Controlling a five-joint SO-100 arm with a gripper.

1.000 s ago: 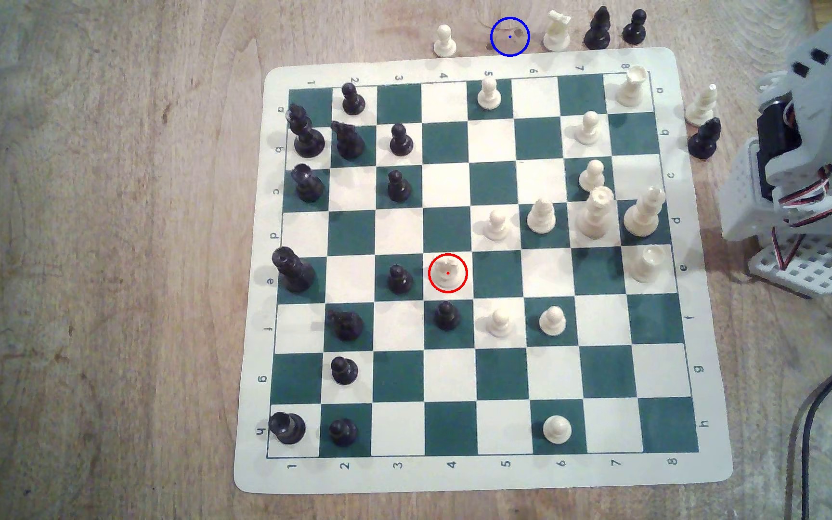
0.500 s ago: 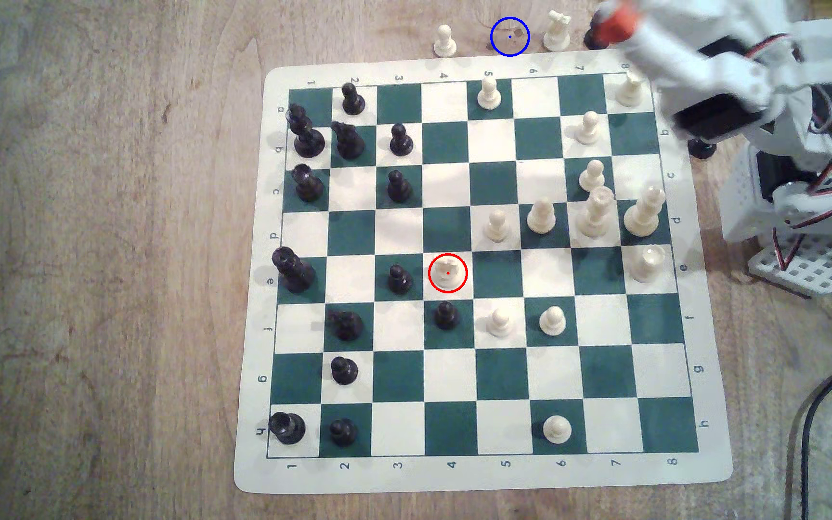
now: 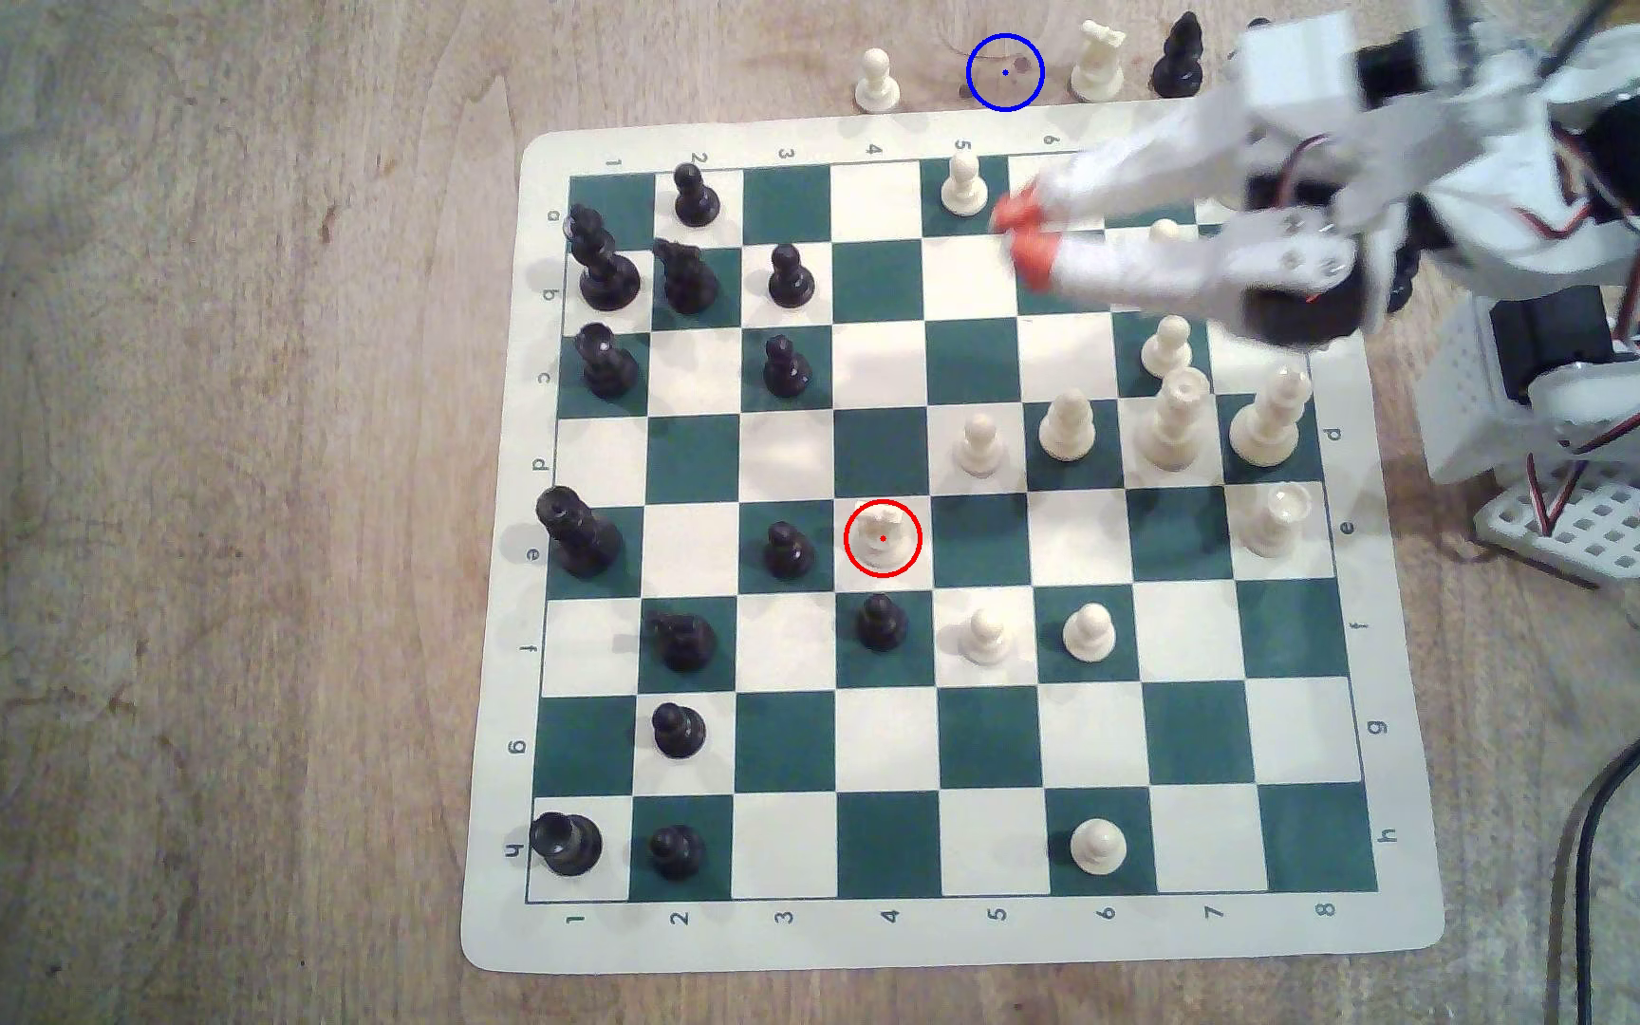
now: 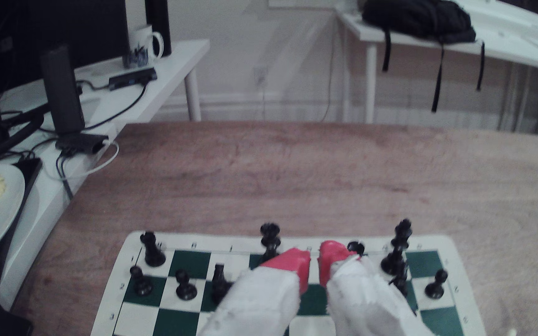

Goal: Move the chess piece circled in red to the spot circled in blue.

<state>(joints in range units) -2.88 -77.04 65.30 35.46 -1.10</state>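
Gripper [image 3: 1021,229] of white plastic with orange-red fingertips [image 4: 332,255], carried on the SO-100 arm [image 3: 1447,197], has swung out from its folded rest at the exterior view's right edge and now hangs over the far rows of the green-and-cream vinyl chess mat [image 3: 501,887], near a cream pawn [image 3: 963,185]. Its jaws stand nearly together with only a narrow slot between the tips, and they hold nothing. The reach has therefore begun, but the approach is judged to be at an early stage: the tips are well apart from the piece to be lifted, and the jaws would need to spread before they can straddle it.

Cream-white plastic knight with a jagged horse-head top and round base [image 3: 883,537], ringed in red, stands upright on a light square near the middle of the mat. A black pawn [image 3: 787,550] stands on the neighbouring square at the exterior view's left, and another black pawn [image 3: 880,623] on the square just below it in that view, so clearance is judged tight on two sides.

Blue-ringed patch of bare light-brown wood with a small dark knot [image 3: 1005,72] lies off the mat on the wooden tabletop [image 3: 205,493], between a cream pawn [image 3: 877,81] and a second cream knight [image 3: 1098,61], and is unoccupied.
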